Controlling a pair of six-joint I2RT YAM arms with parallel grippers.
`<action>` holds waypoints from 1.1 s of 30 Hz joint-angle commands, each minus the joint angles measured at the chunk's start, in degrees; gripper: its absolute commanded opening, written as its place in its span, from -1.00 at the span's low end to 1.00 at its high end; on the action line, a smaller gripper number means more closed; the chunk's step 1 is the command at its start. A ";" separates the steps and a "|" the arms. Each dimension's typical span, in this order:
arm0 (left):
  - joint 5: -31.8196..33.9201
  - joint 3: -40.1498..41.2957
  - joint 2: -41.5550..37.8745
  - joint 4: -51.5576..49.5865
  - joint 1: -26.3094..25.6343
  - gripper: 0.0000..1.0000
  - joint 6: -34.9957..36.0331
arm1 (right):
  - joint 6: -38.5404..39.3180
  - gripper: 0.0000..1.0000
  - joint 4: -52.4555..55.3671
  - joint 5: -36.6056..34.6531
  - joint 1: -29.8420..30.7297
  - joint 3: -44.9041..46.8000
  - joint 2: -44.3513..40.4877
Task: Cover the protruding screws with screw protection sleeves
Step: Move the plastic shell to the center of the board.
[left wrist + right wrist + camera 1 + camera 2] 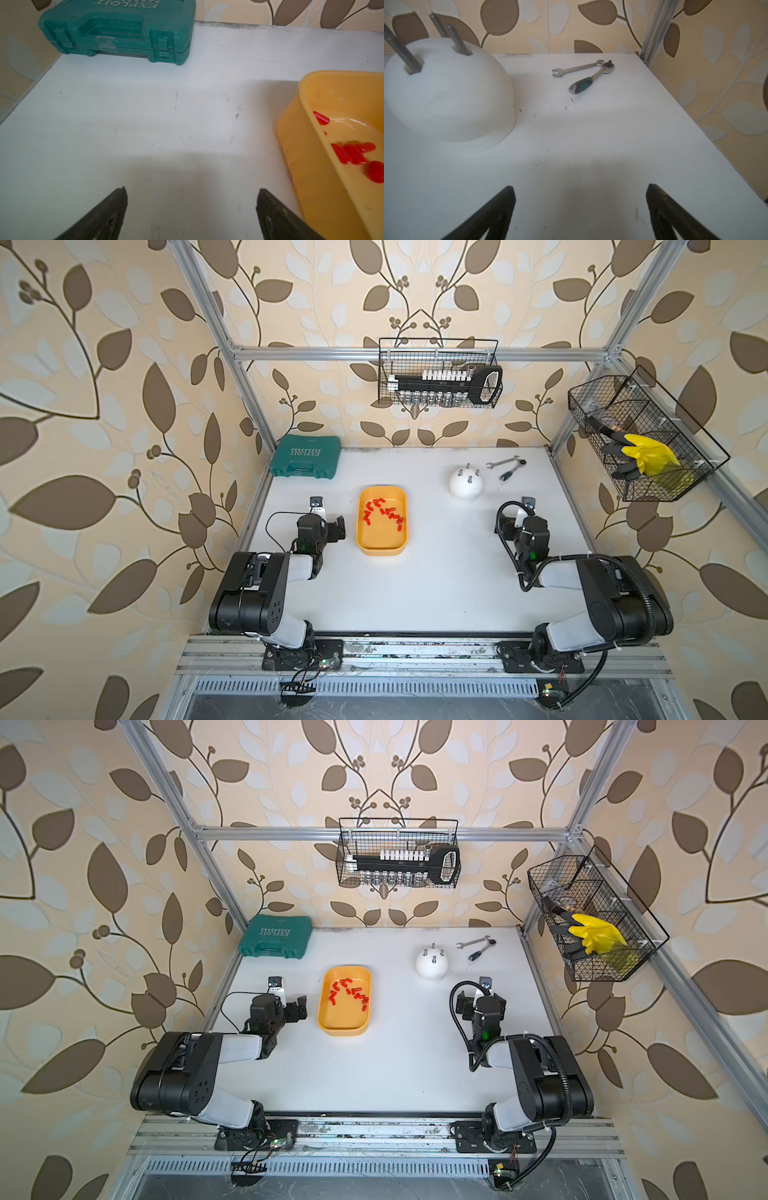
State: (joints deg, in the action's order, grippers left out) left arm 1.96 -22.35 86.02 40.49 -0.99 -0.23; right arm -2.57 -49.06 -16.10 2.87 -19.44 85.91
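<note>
Right wrist: protruding screws (pixel 457 40), wrenches (pixel 579 67); left wrist: red sleeves (pixel 351 154) in yellow tray (pixel 301 145). Wide, empty: left claw (pixel 192 189), right claw (pixel 580 186).

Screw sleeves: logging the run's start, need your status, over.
Left gripper open, empty, beside yellow tray. Right gripper open, empty, near white dome. Red sleeves all in tray; four screws bare. Wrenches lie apart from dome, nothing blocking.

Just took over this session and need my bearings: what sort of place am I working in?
Probably a mock workshop bench inside a robot test cell: a white table boxed in by an aluminium frame, with a green tool case, wrenches and a wire basket of sockets.
</note>
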 commanded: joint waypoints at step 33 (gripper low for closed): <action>12.65 -28.35 -25.73 -44.02 -14.22 0.80 -21.83 | -31.95 0.48 59.98 9.85 2.35 -39.49 -9.43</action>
State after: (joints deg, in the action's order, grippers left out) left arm 15.73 -45.78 60.10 7.73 -10.98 -16.47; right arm -28.29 -5.74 -13.28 1.72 -53.87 75.16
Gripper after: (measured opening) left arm 0.907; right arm 0.753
